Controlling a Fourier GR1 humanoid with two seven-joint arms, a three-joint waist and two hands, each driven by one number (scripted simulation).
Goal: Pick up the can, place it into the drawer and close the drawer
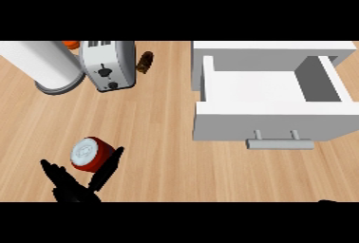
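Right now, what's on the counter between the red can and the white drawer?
Nothing: the head view shows only bare wooden counter between the red round can and the open white drawer.

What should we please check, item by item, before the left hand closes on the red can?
1. Left hand open: ok, its fingers are spread on both sides of the red can.
2. Can between thumb and fingers: ok, though contact cannot be told.
3. Can upright on the counter: ok, its pale lid faces up.
4. Drawer open: ok, pulled out with a bare white inside and its handle facing the robot.
5. Path from the can to the drawer: ok, only bare wood lies between; the toaster and the paper towel roll stand farther back.
6. Right hand ready: cannot tell, only a dark sliver shows at the lower right edge.
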